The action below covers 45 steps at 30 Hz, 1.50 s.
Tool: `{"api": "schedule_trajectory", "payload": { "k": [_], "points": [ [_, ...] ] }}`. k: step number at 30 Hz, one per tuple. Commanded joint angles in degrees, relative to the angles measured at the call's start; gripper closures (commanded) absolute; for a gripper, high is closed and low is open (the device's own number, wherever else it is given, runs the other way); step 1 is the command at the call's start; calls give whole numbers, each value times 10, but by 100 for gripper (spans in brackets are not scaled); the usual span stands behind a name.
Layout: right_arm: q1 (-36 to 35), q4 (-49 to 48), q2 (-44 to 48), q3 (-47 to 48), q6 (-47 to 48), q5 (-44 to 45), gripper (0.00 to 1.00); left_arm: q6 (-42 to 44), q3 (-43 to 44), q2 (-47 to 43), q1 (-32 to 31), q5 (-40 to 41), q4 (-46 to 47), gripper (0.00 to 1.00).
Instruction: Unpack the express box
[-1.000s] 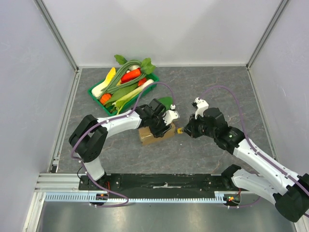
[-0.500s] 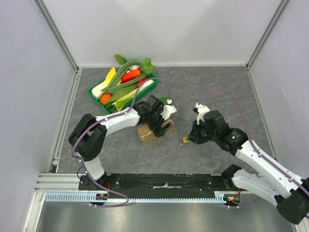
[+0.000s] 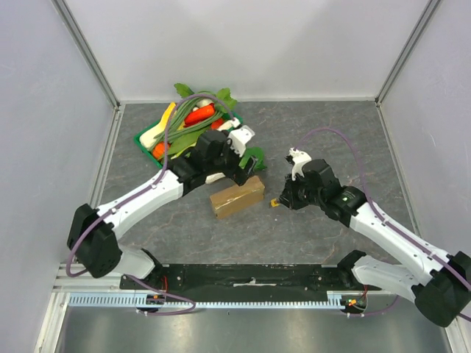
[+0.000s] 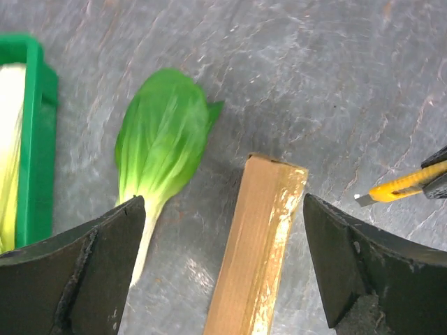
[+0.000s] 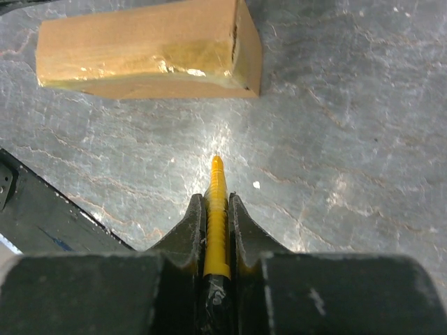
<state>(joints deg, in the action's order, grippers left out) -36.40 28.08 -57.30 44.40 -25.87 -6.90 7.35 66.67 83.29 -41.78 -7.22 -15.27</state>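
Nearest me, my right pincer (image 5: 218, 209) is closed tight on the yellow cutter (image 5: 217, 174). The handle is pinched between the fingers and the tip points at the box (image 5: 140, 49) but stops short of it, with bare table (image 3: 331, 132) between blade and cardboard. Half a second ago this arm had backed the cutter off toward me; now it is up near the box's right end again, not touching.

The box lies flat on the table between my two arms, right end angled a little away from me. It looks shut — glossy tape runs along its edge and I see no flap lifted. I cannot tell whether the tape has been slit.

The bigger change is farther out. A second ago my left pincer (image 4: 222, 209) was clamped down on the box, bracing it. Now its jaws stand wide apart, holding nothing, and it has lifted clear and swung back toward the tray (image 4: 38, 139), hovering over the box's far end and the loose green leaf (image 4: 160, 146) just beside it.

So the box is unbraced. As I judge it, any push from the cutter now would slide it rather than cut — either the slitting is done and the flaps come next, or I need a fresh hold first.
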Motion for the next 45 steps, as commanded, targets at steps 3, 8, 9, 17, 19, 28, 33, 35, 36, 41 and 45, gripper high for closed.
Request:
{"api": "schedule_trajectory", "payload": {
  "k": [3,8,9,17,19,28,33,35,36,41,45],
  "points": [
    [-9,-119,-65,34,7,-9,100,-174,-93,-48,77,56,19,20],
    [-18,-152,-122,49,-13,38,100,-258,-133,-55,108,37,-4,41],
    [-18,-160,-129,56,-13,43,100,-267,-135,-53,108,48,-32,42],
    [-18,-200,-197,96,-23,82,100,-275,-204,-66,108,-98,-23,53],
    [-18,-219,-219,108,-21,54,100,-273,-228,-73,107,-132,-2,62],
    [-69,-247,-298,169,13,-51,100,-328,-319,-138,105,-231,130,64],
    [-81,-230,-296,179,13,-20,100,-314,-311,-171,105,-203,107,64],
    [-80,-195,-282,183,13,58,100,-300,-304,-189,105,-158,80,65],
    [-80,-185,-263,184,13,85,100,-290,-300,-202,105,-138,58,65],
    [-75,-117,-189,198,17,163,100,-243,-291,-309,105,-5,16,42],
    [-75,-80,-124,195,68,18,100,-219,-255,-347,106,67,18,0]
  ]
}}
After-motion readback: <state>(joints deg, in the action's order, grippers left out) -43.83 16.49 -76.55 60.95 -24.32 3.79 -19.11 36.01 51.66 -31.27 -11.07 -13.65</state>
